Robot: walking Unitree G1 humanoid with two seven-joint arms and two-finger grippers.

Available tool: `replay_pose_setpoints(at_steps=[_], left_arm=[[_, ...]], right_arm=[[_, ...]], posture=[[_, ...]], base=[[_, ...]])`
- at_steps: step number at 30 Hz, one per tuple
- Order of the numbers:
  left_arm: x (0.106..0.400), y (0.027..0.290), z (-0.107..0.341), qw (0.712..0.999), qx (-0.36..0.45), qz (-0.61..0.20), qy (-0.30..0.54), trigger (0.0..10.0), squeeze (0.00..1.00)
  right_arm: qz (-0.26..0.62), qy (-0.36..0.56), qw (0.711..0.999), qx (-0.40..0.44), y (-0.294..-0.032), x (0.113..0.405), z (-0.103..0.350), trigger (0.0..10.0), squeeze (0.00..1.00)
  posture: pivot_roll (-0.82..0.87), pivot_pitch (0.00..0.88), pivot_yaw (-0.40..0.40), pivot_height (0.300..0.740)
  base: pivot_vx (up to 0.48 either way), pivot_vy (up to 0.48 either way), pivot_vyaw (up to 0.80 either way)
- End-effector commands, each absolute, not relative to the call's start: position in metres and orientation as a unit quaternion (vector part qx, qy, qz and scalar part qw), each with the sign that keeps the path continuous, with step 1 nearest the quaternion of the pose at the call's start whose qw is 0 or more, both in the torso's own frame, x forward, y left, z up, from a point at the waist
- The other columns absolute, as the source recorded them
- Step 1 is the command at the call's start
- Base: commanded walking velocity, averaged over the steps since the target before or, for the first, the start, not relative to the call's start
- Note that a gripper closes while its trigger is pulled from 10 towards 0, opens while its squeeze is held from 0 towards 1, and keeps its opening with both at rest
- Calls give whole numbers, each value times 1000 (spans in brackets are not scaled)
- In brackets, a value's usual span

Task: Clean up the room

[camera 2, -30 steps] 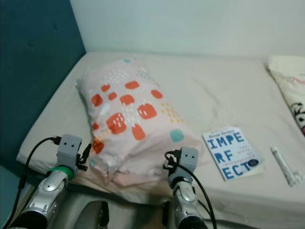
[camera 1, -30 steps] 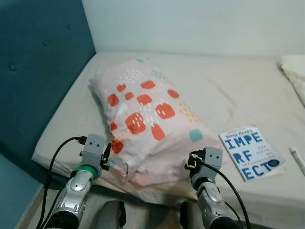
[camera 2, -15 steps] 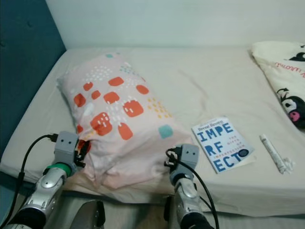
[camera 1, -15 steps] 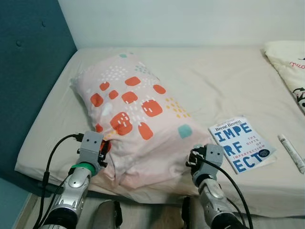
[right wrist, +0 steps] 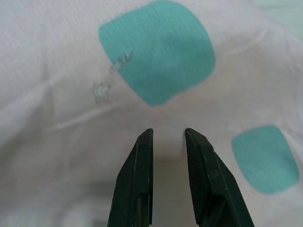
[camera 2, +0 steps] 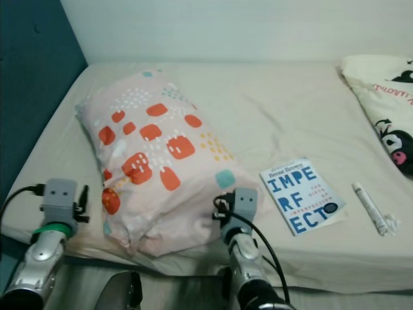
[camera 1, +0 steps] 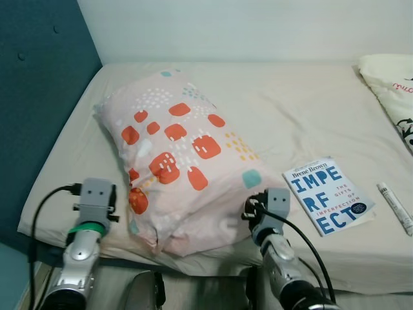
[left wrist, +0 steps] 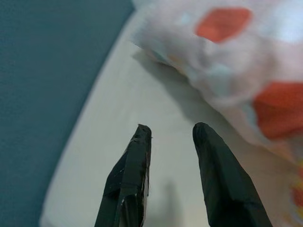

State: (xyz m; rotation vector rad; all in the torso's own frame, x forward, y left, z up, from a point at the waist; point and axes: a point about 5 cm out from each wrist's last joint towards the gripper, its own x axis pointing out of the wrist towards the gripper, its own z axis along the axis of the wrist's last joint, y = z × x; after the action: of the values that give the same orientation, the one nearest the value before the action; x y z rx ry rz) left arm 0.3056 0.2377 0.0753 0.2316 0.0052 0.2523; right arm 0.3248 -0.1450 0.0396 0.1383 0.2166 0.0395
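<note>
- Pink cotton pillow (camera 1: 184, 168), patterned with orange and teal patches, was found lying diagonally on the bed, its near end overhanging the front edge of the mattress (camera 1: 303, 110) between the two arms.
- Left gripper (left wrist: 168, 130) was noted just beside the pillow's near left corner, over bare sheet; its fingers were parted with nothing between them.
- Right gripper (right wrist: 166, 132) was recorded pressed up against the pillow's near right flank, fingers slightly apart and empty, with fabric directly ahead of the tips.
- Risk, as judged: the narrow gap on the right might catch only a thin fold of the cover, which could slip out under the pillow's weight.
- Risk, as judged: a lift by one side alone might let the soft pillow sag and slide off the near edge.
- Risk, as judged: a sweep of the right arm could knock the blue-lettered book (camera 1: 328, 203) lying near that gripper.
- A pen-like white tube (camera 1: 393, 206) was observed beyond the book, and a second cushion with cartoon print (camera 2: 381, 103) at the far right.
- Surface was a beige fitted sheet, lightly creased; a teal padded headboard (camera 1: 39, 97) stood on the left and a plain pale wall behind.
</note>
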Motion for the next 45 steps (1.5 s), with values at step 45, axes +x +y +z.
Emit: replay_pose_setpoints(at_steps=[45], left_arm=[[283, 286, 68, 966, 146, 206, 48, 10000, 0]], right_arm=[[190, 173, 966, 6, -83, 334, 45, 10000, 0]], posture=[[145, 0, 94, 598]], base=[[0, 0, 0]])
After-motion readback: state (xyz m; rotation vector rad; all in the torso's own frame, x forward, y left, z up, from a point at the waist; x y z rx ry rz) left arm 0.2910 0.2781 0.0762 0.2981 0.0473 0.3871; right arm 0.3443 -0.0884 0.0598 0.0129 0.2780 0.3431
